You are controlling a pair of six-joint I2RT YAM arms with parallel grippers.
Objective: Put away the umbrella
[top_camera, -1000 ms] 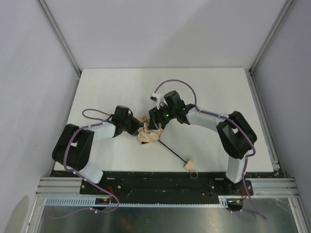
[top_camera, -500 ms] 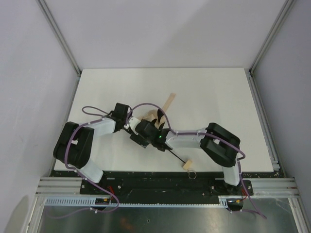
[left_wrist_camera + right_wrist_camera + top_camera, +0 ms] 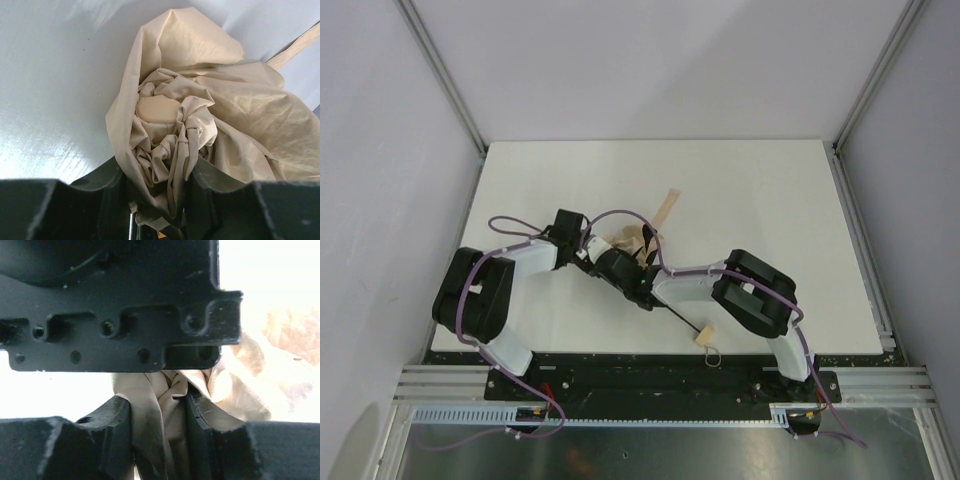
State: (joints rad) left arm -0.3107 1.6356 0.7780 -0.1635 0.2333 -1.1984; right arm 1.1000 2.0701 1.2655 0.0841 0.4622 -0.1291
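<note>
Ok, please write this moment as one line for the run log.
left gripper: clamped on umbrella canopy | right gripper: clamped on same canopy | handle: free on table | status: not yet put away

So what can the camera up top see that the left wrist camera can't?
Only the top camera shows the thin black shaft and the little knob handle near the table's front edge, plus the left arm and right arm meeting in the middle. Only the left wrist camera shows the umbrella cloth close up, all scrunched, a smooth round cap tucked in its folds, and the left pincer squeezing a bunch of it. Both show the tan cloth, its flat strap and the white table.
</note>
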